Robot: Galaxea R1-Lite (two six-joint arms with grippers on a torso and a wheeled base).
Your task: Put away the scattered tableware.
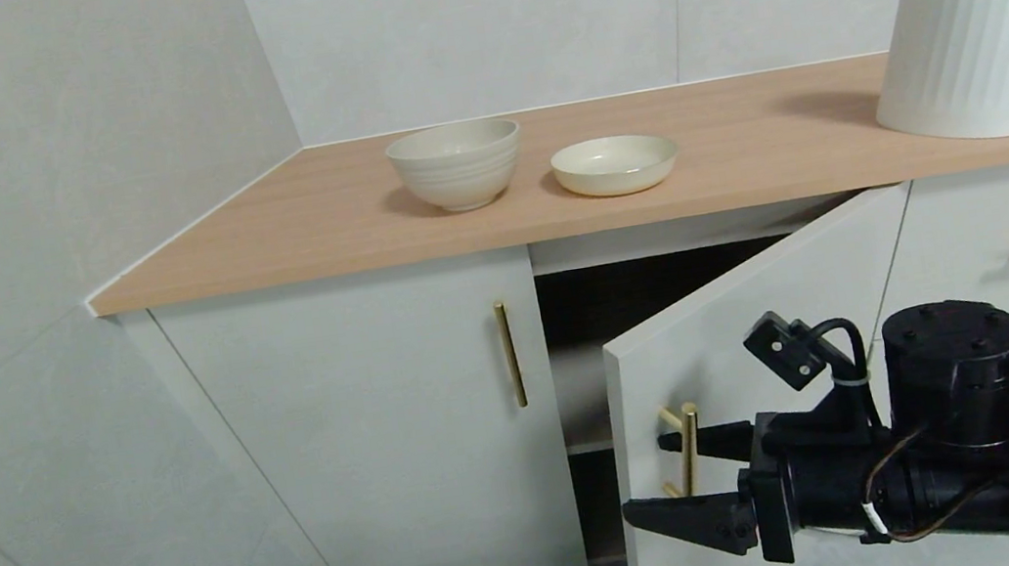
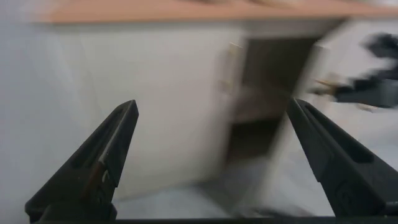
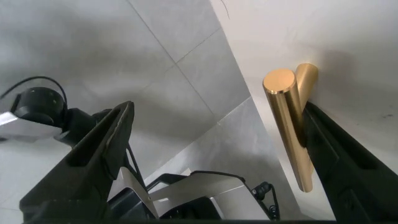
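- Bowl [image 1: 455,164] and dish [image 1: 614,164] sit side by side on the desk [image 1: 761,138], near but apart, both upright and empty. Neither is stowed yet.
- Cabinet door [image 1: 756,317] below the desk stands partly open. A dark interior with a shelf [image 1: 581,389] shows behind it, which is likely where the tableware goes.
- Right end effector [image 1: 648,478] is at the door's brass handle [image 1: 688,447]. Its fingers are spread wide with the handle between them, close to one finger. It is not clamped and holds nothing.
- Judgement: this straddling pose suits hooking the handle to swing the door. The gap looks narrow for passing a bowl, so the door probably needs to open more.
- Left end effector [image 2: 211,162] is low, facing the cabinet front. It is wide open with nothing between the fingers, so it is free for a pick.
- Risk: the handle bar is smooth and an unclamped finger could slip off it.
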